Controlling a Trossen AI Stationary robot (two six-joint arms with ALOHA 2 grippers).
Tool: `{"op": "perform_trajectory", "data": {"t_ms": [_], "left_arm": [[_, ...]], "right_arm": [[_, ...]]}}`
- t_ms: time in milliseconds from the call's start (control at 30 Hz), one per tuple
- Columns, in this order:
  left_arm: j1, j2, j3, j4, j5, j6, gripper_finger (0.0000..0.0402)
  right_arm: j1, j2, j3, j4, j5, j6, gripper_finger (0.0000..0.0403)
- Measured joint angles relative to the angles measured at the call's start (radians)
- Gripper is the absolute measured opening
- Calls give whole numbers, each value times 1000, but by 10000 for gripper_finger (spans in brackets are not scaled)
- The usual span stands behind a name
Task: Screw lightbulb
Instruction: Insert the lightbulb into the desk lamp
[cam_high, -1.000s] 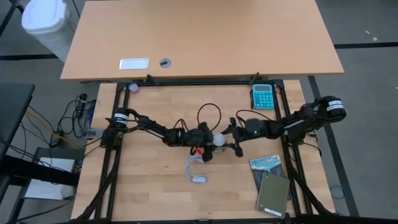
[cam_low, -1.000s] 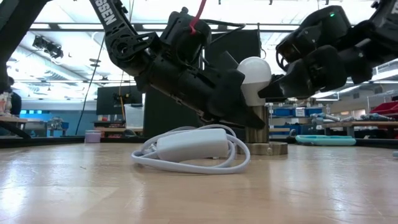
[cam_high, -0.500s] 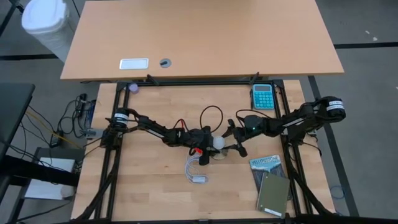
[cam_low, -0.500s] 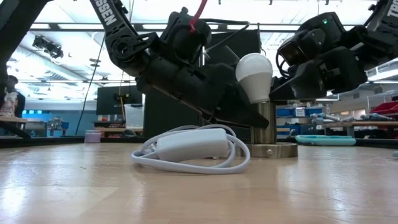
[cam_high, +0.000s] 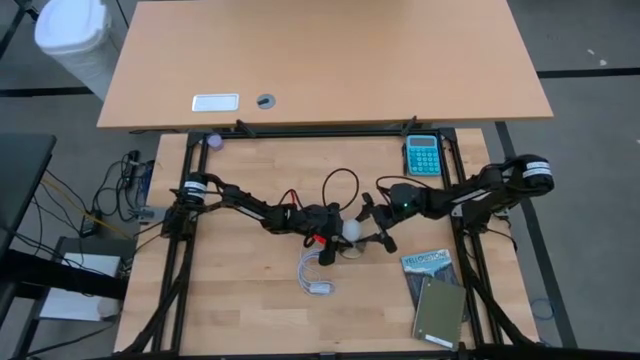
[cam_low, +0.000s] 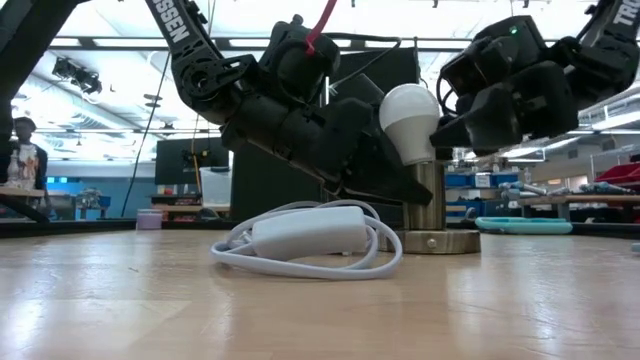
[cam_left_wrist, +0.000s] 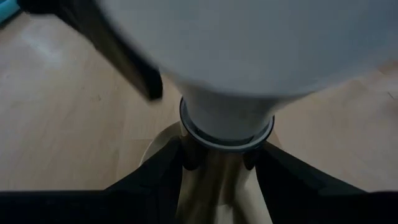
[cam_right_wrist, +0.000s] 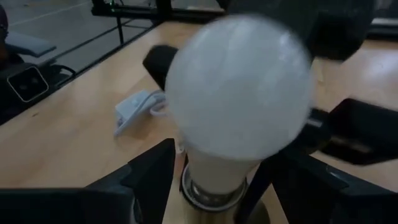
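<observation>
Bulb (cam_high: 350, 229) upright near middle of table (cam_high: 230, 300), a little toward 3 o'clock, screw base down in the top of socket (cam_low: 430, 205). Socket itself a short metal post on a round flat foot, standing on the wood.

Left claw (cam_high: 335, 232) reaching in from 9 o'clock, low at the bulb's foot. In left wrist view, the two fingers (cam_left_wrist: 155, 180) close in on the post just under the bulb neck, clamped on the socket.

Right claw (cam_high: 372, 226) reaching in from 3 o'clock, higher, at the level of the globe. In right wrist view, fingers (cam_right_wrist: 149, 171) apart, one on each side of the bulb neck, with a narrow gap on both sides. Hard to say from low view whether any part touches the globe.

White cord (cam_high: 318, 275) with its inline switch box coiled on the table at 7 o'clock of the bulb, loops lying just beside the socket foot.

Blue calculator (cam_high: 422, 155) at far edge of table, toward 1 o'clock. Booklet (cam_high: 428, 263) and grey notebook (cam_high: 438, 312) near 4 o'clock, well apart from the bulb.
</observation>
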Motion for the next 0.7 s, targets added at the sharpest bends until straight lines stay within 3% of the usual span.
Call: {"op": "perform_trajectory", "data": {"t_ms": [233,700], "left_arm": [[0,0,1,0,0,-10,188],[0,0,2,-2,-1,-22,188]], "right_arm": [[0,117,39,43,-36,11,257],[-30,119,43,93,-79,35,235]]}}
